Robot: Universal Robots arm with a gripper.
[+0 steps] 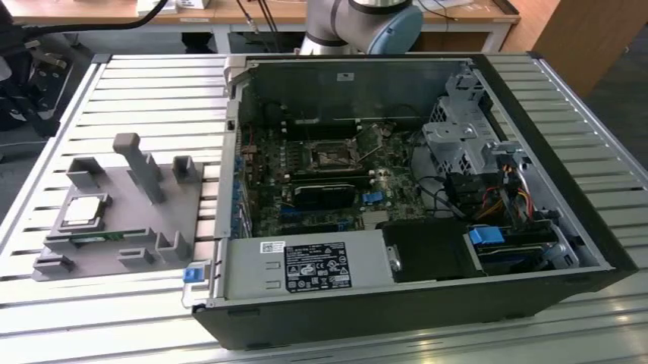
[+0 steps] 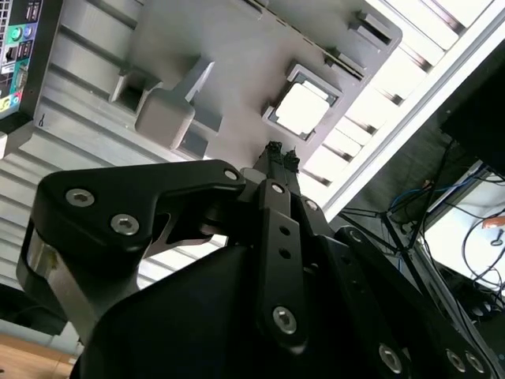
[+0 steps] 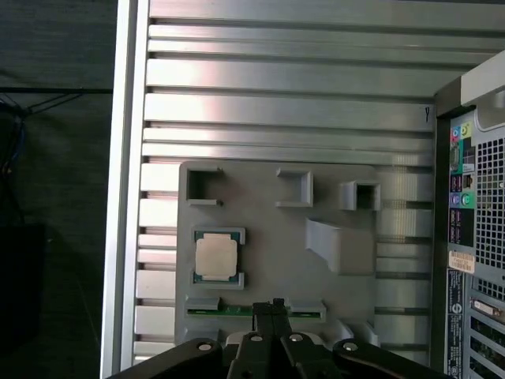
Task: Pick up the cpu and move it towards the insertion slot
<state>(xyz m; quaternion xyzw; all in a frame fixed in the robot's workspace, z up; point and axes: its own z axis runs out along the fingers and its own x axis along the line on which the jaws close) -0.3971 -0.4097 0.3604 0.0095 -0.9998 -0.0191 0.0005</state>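
Clearly early stage: cpu (image 3: 217,257) not yet picked, lies in grey holder (image 3: 268,260) near end effector (image 3: 276,304), apart from it. End effector pressed together, empty. Insertion slot (image 1: 332,158) well away, inside computer case (image 1: 506,303).

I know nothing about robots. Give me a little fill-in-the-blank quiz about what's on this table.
1. The cpu lies on a holder coloured ___.
2. The insertion slot is ___ the open computer case.
3. The thin memory stick beside the cpu is coloured ___.
4. The fingers hold ___.
Missing words: grey; inside; green; nothing.
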